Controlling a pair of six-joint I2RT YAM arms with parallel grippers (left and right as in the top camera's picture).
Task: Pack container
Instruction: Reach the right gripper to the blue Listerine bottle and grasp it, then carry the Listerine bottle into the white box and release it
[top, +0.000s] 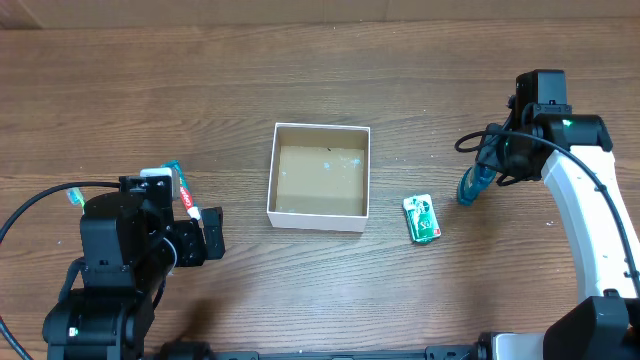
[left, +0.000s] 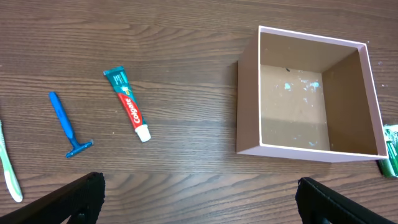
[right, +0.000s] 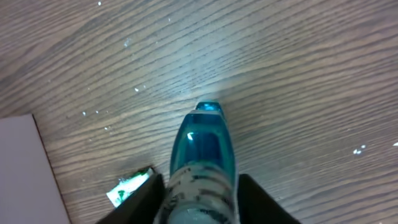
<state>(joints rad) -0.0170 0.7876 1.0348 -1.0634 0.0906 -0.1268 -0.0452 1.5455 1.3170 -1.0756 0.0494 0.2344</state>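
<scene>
At the far left of the table, the left wrist view shows a pale toothbrush cut off by the picture's edge; just right of it lies a blue razor with its head toward the camera; then a toothpaste tube, green at one end, red in the middle, with a white cap, lying at a slant and apart from the razor. The left tool hovers above this stretch with its two fingers spread wide and nothing between them.

The container sits about mid-table, square and white-walled, with a bare brown floor flecked with pale specks; it is well apart from the toothpaste tube. Right of its near right corner lies a small green packet, near but not touching.

Further right, the right tool is clamped on a blue bottle, one finger on each side of its labelled part; the bottle's far end points down at the table, and I cannot tell whether it touches.
</scene>
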